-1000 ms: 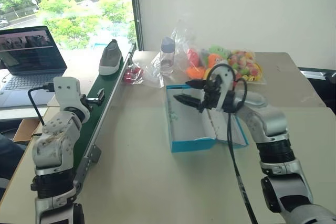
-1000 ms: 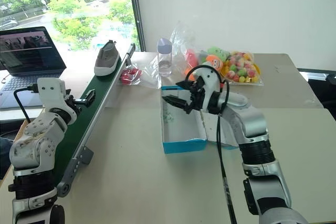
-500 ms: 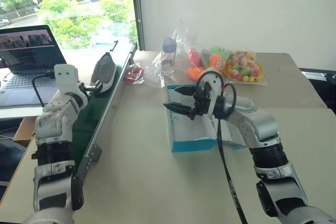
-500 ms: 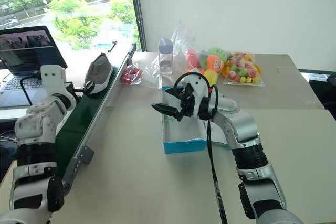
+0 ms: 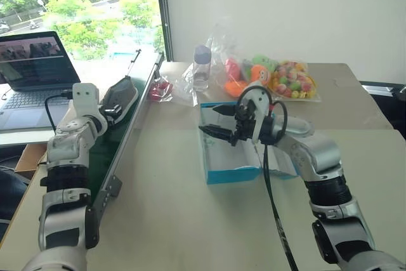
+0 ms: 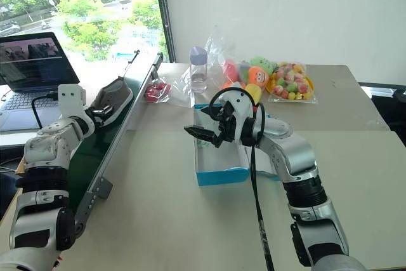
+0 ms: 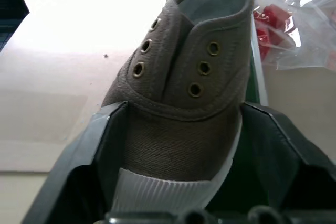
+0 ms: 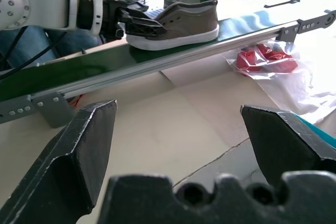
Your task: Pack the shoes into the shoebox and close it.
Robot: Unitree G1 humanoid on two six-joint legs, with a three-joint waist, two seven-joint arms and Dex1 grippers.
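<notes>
A dark grey shoe (image 5: pixel 122 95) with a whitish sole lies on the green conveyor belt (image 5: pixel 104 153) at the left. Its toe sits between the fingers of my left gripper (image 5: pixel 111 109), which press on both sides of it (image 7: pixel 181 111). The right wrist view shows the same shoe (image 8: pixel 176 20) from the side, toe in those black fingers. The blue shoebox (image 5: pixel 232 174) stands open in the middle of the table, its white inside showing. My right gripper (image 5: pixel 208 120) hovers over the box's left edge, open and holding nothing.
A laptop (image 5: pixel 37 61) sits far left beyond the conveyor. At the table's back are a clear bottle (image 5: pixel 202 66), a bag of colourful plush toys (image 5: pixel 287 78) and a red item in plastic (image 5: pixel 161 89). Bare tabletop (image 5: pixel 165 220) lies in front of the box.
The shoe came along the conveyor toward me. My left gripper reached forward to it and closed on its toe. The right gripper stayed over the box.
</notes>
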